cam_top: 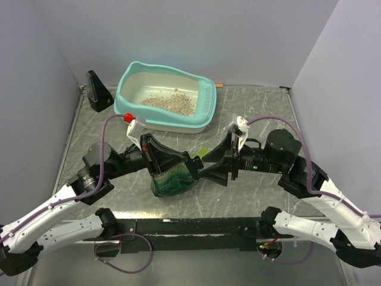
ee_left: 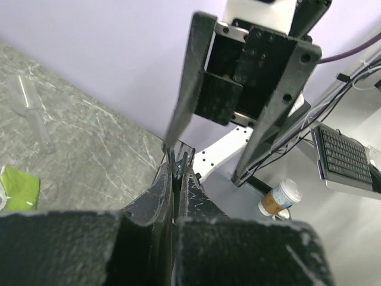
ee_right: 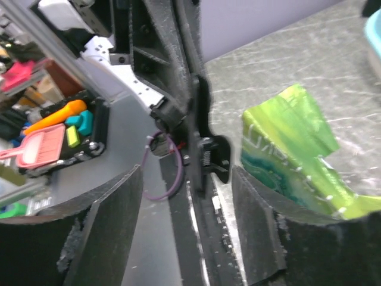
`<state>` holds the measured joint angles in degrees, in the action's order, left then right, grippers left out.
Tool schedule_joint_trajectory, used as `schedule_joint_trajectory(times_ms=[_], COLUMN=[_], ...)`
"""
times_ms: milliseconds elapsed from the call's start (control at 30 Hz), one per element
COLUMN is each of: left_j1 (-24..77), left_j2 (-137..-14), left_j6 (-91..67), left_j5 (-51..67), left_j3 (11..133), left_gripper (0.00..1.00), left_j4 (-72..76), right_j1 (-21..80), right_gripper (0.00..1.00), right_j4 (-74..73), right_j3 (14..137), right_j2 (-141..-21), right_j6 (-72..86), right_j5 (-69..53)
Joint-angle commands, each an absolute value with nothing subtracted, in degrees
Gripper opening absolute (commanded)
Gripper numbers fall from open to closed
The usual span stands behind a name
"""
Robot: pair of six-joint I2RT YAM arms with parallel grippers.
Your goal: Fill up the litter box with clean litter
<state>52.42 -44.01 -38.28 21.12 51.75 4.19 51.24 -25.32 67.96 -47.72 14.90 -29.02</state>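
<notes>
Green and crinkly, the pouch (cam_top: 172, 179) lies below my two sets of fingers, on the table (cam_top: 262, 113). My left fingers (ee_left: 152, 208) are pressed together on nothing, clear of the pouch. My right fingers (ee_right: 113, 229) are spread wide, nose to nose with the left ones.

Here's the catch: what sits in the gap of the right fingers is a left fingertip, while the green flap lies down below. The job, as I read it, is a hold to get the pouch open. To do it well I'd slide the right fingers down onto the flap, clear of that fingertip. Then I'd close squarely on the film, keeping the mouth up so nothing spills.

The litter box (cam_top: 206, 101) waits beyond both sets of fingers, well apart, with only a thin patch of clean litter (cam_top: 169, 103) on its floor. That's far from full.

A black stand (cam_top: 98, 92) sits far beyond the left fingers, beside the box. A translucent scoop (ee_left: 33, 113) lies on the table ahead of them, off to one side. The purple cable (cam_top: 104, 146) loops behind the left fingers, worth minding on any lift toward the box.
</notes>
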Motion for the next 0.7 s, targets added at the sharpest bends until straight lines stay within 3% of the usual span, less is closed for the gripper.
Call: schedule_joint_trajectory(times_ms=[0, 333, 667], left_j1=[52.65, 52.73, 52.65], left_j2=[-42.71, -41.84, -42.1], left_j6=[-38.32, -38.67, -38.67], left_j5=[23.47, 26.81, 27.69], left_j3=[52.38, 52.21, 52.3], left_gripper=[0.01, 0.01, 0.01], left_j4=[5.8, 7.29, 7.73], right_j1=[51.33, 51.24, 51.24], right_gripper=[0.7, 0.72, 0.68], right_j4=[-25.31, -24.79, -19.34], right_j3=[70.14, 71.54, 69.0], right_j2=[-46.06, -48.69, -50.62], right_j6=[12.4, 11.86, 14.5], right_j5=[-25.4, -30.48, -37.26])
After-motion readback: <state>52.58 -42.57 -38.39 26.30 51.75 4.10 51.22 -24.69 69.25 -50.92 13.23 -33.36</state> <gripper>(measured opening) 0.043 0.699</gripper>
